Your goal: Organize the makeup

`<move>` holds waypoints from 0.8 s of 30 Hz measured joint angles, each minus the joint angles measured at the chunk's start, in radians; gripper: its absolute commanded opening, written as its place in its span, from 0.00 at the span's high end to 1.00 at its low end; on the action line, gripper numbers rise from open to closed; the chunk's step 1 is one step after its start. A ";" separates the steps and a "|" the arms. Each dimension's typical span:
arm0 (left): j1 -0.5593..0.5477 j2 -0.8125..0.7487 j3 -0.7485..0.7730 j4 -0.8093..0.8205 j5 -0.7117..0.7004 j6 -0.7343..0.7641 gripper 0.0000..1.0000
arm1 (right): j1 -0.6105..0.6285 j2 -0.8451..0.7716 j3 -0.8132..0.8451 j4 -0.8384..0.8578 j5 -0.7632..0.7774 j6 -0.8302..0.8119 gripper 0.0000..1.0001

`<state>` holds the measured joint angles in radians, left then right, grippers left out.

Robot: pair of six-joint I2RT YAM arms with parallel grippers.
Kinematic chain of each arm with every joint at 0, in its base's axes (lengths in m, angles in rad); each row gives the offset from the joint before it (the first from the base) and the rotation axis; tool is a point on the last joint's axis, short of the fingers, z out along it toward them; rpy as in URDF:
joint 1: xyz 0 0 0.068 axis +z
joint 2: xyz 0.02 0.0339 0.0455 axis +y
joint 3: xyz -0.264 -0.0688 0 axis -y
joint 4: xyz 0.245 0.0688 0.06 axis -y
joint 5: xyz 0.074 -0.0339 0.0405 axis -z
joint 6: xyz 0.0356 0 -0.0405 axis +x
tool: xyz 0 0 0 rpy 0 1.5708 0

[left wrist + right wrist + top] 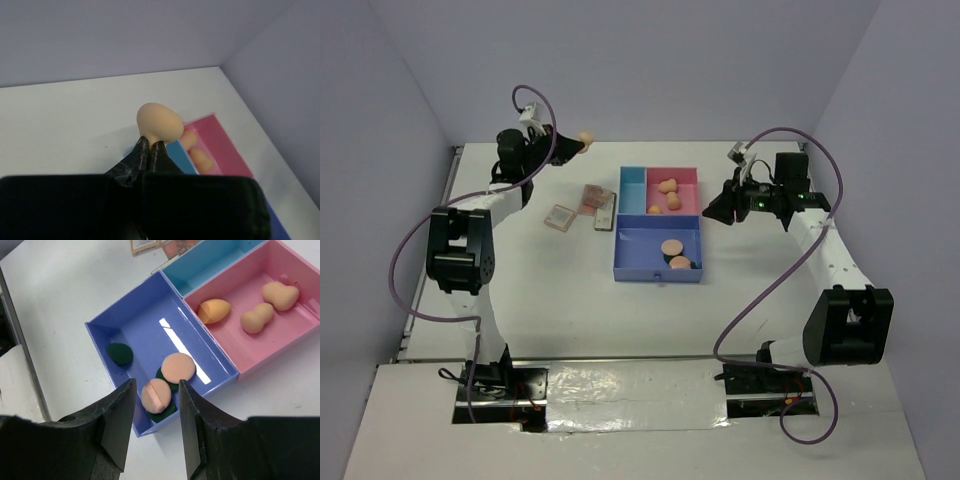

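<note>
My left gripper [150,143] is shut on a peach egg-shaped sponge [160,120], held above the table's far left [584,139]. My right gripper [157,385] is open and empty just right of the tray, whose purple compartment [145,325] holds two peach round puffs [178,367] and dark green discs [119,353]. The pink compartment [280,335] holds three peach sponges [257,317]. Three small palettes [591,196] lie on the table left of the tray [658,270].
The light blue compartment [633,190] holds nothing I can see. Purple walls close in the table at the back and both sides. Cables loop over both arms.
</note>
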<state>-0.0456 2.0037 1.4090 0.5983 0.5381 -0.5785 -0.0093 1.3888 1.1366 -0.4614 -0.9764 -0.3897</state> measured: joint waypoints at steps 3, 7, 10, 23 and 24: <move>-0.013 -0.034 -0.076 0.114 0.079 -0.105 1.00 | -0.019 -0.007 -0.003 0.005 0.000 0.007 0.54; -0.064 -0.037 -0.162 0.199 0.137 -0.212 1.00 | -0.039 -0.013 -0.017 0.012 0.000 0.020 0.56; -0.126 -0.037 -0.187 0.202 0.153 -0.238 1.00 | -0.053 -0.014 -0.026 0.018 0.000 0.033 0.56; -0.332 -0.025 -0.156 0.114 0.087 -0.177 0.94 | -0.066 -0.037 -0.050 0.048 -0.005 0.059 0.55; -0.341 -0.017 -0.138 0.090 0.077 -0.161 0.94 | -0.066 -0.037 -0.050 0.049 -0.005 0.060 0.55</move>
<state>-0.3862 1.9869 1.2713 0.6888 0.6147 -0.7399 -0.0753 1.3521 1.0866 -0.4122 -0.9817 -0.3298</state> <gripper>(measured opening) 0.046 0.444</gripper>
